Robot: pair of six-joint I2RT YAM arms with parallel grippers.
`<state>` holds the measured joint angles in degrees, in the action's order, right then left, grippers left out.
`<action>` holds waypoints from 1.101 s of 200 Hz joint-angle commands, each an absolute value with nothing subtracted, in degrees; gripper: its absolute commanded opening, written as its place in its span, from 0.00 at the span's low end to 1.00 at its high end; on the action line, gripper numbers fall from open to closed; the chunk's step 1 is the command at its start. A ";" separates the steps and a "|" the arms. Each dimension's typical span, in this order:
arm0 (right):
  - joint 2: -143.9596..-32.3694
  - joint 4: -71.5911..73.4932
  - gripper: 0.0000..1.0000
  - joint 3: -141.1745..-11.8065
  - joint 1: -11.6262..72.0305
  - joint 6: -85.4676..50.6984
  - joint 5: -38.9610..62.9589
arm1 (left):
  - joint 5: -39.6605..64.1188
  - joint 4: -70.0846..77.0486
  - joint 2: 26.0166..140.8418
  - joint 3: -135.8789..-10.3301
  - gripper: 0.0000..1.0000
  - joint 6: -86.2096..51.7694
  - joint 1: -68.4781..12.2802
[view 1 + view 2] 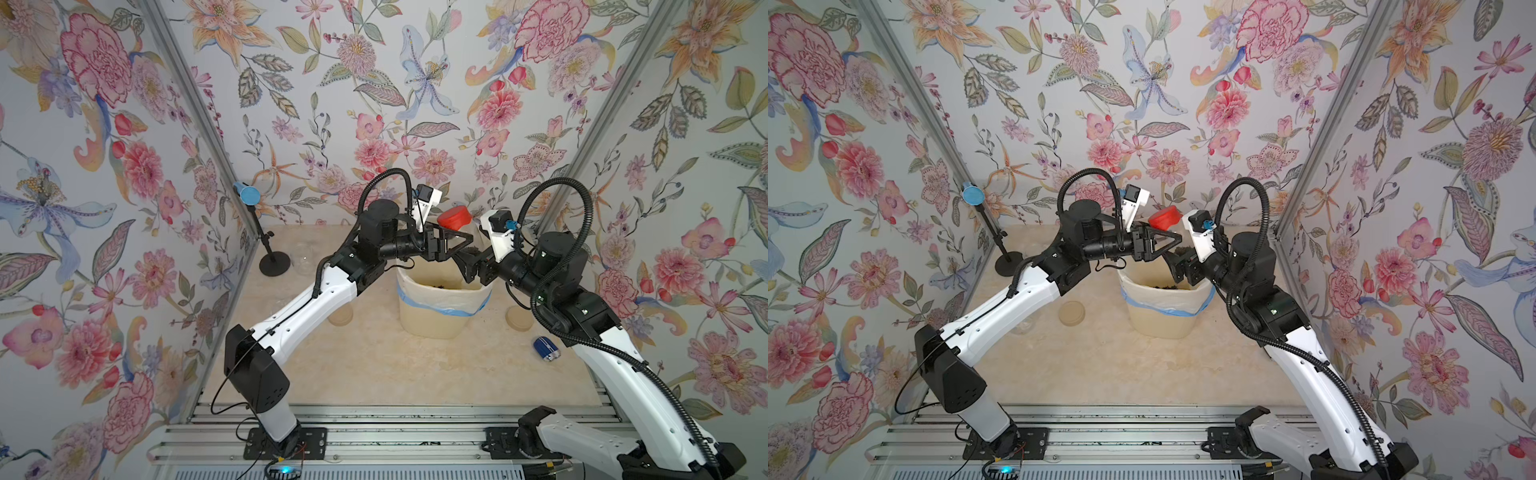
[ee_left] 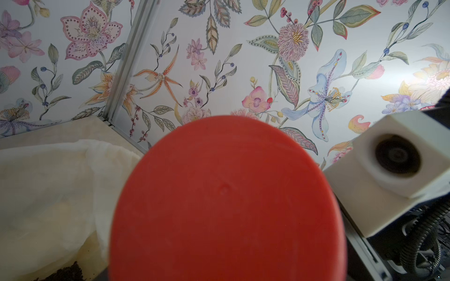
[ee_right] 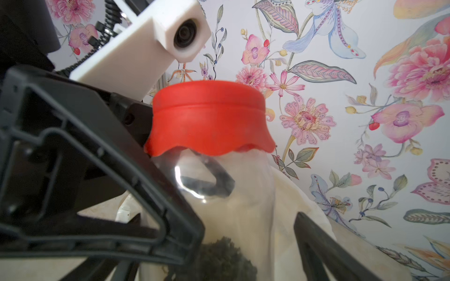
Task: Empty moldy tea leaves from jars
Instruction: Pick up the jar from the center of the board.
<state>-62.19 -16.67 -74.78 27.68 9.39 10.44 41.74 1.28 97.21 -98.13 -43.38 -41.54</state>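
Narrow jar [image 3: 243, 199]: we are finding it upright, lifted clear of the table, hanging over the mouth of the cream bin [image 1: 440, 320]. Red cap [image 3: 207, 114] is sitting on, its skirt down over the neck. A dark clump of tea leaves [image 3: 219, 258] is lying in the jar's bottom.

Left gripper [image 1: 463, 242] is grasping the jar just under the cap. One finger is crossing the near wall and its mate is showing through the glass behind.

Right gripper [image 1: 462, 264] is sitting lower, jaws spread to either side of the jar's lower body. A strip of white liner [image 2: 48, 182] is showing between the glass and the one of its fingers [image 3: 321, 248] we can see, so we are reading it as released, not gripping. The other finger is hiding behind the left gripper's frame.

We are judging the step as getting a second hold on the body so the cap can be twisted off. To do it well:
- We are wanting the right jaws closing square on the straight wall, below the left fingers and not on the leaf-filled base.
- The jar should be staying upright and centred over the bin, so that any spill is landing in the liner.
- Clear smooth walls are likely to slip under a twist, so a firm grip matters.

Loose leaves [image 1: 440, 286] are lying inside the bin. Two beige lids [image 1: 340, 316] are resting on the table, one on each side of it.
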 commanded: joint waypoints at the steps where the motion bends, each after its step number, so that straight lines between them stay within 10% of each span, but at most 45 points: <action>1: -62.65 -18.90 0.92 -76.44 28.06 8.92 10.28 | 40.83 -2.16 97.82 -100.65 0.60 -38.74 -42.36; 105: -61.92 -18.12 0.68 -75.46 27.97 10.28 11.33 | 40.74 -7.38 99.21 -103.71 0.65 -35.68 -42.32; 158: -61.49 -19.05 0.90 -75.15 27.95 9.93 10.92 | 38.28 -14.31 100.04 -107.48 0.64 -30.69 -42.36; 220: -64.48 -22.92 0.91 -78.16 27.73 10.11 10.24 | 37.63 -16.70 100.02 -108.37 0.64 -28.22 -42.36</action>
